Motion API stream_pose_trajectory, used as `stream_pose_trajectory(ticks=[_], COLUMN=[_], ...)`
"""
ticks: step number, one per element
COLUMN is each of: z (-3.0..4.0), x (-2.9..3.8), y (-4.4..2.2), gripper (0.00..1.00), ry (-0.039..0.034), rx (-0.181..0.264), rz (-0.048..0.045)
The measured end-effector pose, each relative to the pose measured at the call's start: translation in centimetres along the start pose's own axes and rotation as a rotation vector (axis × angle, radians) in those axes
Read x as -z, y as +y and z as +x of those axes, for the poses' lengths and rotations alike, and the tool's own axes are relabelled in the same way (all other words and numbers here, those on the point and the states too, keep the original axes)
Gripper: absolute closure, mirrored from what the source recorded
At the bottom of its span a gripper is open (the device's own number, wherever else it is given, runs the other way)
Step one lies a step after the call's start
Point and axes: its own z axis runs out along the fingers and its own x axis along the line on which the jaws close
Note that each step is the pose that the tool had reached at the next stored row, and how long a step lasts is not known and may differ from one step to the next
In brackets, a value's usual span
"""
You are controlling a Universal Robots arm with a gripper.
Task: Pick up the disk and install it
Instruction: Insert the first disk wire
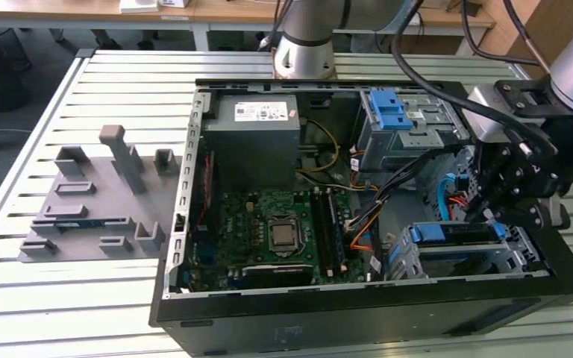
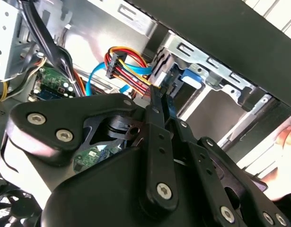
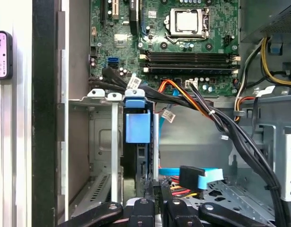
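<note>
The disk (image 1: 453,233) stands on edge inside the silver drive cage (image 1: 513,257) at the case's front corner, on the exterior view's right. Its blue bracket (image 3: 137,125) faces up, with the dark body below it between the cage walls. My gripper (image 1: 477,218) hangs just above and beside the cage. In both wrist views the two thin fingers (image 3: 155,187) lie close together, and I see nothing between them. Their tips (image 2: 157,97) sit at the disk's edge, near its blue bracket (image 2: 189,78).
Red, yellow and blue cables (image 2: 124,66) run close by the fingers. A second cage with a blue latch (image 1: 394,112) and the grey power supply (image 1: 257,130) stand along the case's far edge in the exterior view. The motherboard (image 1: 277,231) lies in the middle. A grey fixture (image 1: 92,201) sits on the table to the exterior view's left.
</note>
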Motion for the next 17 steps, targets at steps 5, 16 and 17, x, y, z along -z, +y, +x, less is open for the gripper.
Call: stream_pose_trajectory(ticks=[5,16,17], z=[0.15,0.49,0.53], x=[-0.11,-0.31,-0.31], y=[0.0,0.0,0.0], gripper=[0.83,0.83,0.83], ry=[0.0001,0.0,0.0001], rx=[0.0,0.0,0.0], rz=[0.0,0.0,0.0001])
